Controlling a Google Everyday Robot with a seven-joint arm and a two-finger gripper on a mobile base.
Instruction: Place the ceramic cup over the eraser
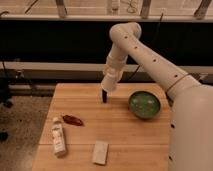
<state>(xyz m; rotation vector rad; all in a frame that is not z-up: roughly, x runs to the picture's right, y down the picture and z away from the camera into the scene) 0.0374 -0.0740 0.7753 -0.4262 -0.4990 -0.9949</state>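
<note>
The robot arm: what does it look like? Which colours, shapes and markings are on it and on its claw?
The arm is glossy white, built of thick rounded tubes with bulging joints; small dark dots run along them. The claw, over the far middle of the wooden table, is the white tapered end of the arm. No loose cables show on it.

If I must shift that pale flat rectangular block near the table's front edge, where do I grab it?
Probably pinch the pale flat rectangular block across its narrow width, coming straight down: it lies flat on the wooden table, so only its edges are reachable. The claw hangs near the far edge, apart from the round green bowl.
</note>
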